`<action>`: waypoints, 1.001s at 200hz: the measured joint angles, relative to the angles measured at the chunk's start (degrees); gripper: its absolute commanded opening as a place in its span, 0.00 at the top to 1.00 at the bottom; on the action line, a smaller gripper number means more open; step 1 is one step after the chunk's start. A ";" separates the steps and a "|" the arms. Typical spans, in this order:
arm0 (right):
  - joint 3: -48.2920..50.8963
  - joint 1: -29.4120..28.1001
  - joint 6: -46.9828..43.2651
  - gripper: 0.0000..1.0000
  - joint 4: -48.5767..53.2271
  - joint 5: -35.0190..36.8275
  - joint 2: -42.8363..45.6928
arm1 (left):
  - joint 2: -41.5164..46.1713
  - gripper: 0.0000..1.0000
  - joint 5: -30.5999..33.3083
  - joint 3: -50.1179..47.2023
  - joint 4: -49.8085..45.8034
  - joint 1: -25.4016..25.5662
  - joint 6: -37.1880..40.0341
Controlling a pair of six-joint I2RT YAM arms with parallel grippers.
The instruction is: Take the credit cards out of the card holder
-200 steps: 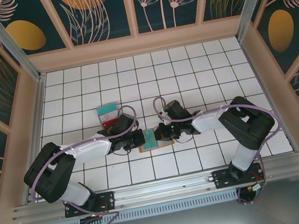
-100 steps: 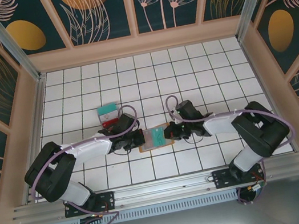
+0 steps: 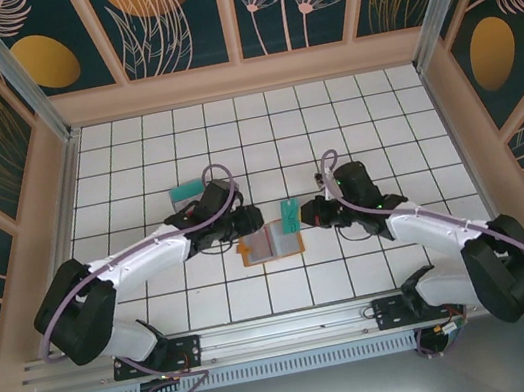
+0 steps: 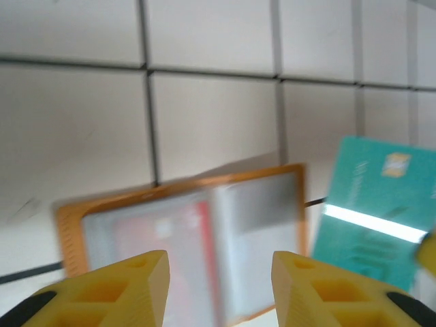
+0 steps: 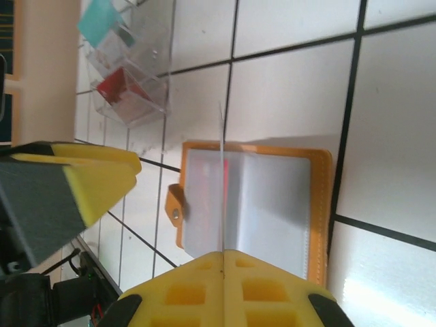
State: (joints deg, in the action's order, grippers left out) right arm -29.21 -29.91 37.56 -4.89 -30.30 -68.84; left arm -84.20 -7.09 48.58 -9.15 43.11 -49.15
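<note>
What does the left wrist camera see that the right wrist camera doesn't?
Left wrist camera: the teal card's flat face with its shiny stripe, and the open left pincer. Right wrist camera: a clear box with more cards inside, and the right pincer shut on the teal card, seen edge-on as a thin line. Both: the open orange card holder lying on the white tiles.

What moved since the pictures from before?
The right gripper pulled the teal card rightward out of the card holder, gripping it. The left gripper opened and backed off. The card holder stayed open on the table; the clear box didn't move.
</note>
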 measured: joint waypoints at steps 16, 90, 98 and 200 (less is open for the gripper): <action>-0.17 0.26 0.07 1.00 -0.52 -1.36 1.36 | 0.79 0.55 -1.40 1.44 2.27 0.00 -0.85; 0.26 2.67 6.10 1.00 -13.11 -10.78 4.24 | 3.58 0.58 -12.83 -2.27 19.52 -1.95 -9.64; 0.70 3.02 7.10 1.00 -14.84 -11.63 4.28 | 3.58 0.59 -13.86 -2.73 20.61 -1.99 -10.49; 2.47 4.74 10.91 0.98 -20.46 -14.40 4.28 | 7.43 1.00 -18.49 -6.82 30.91 -2.99 -14.32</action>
State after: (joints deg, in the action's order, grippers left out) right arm -26.74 -25.17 48.47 -25.34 -44.71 -64.55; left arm -76.77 -25.58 41.76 21.76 40.12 -63.46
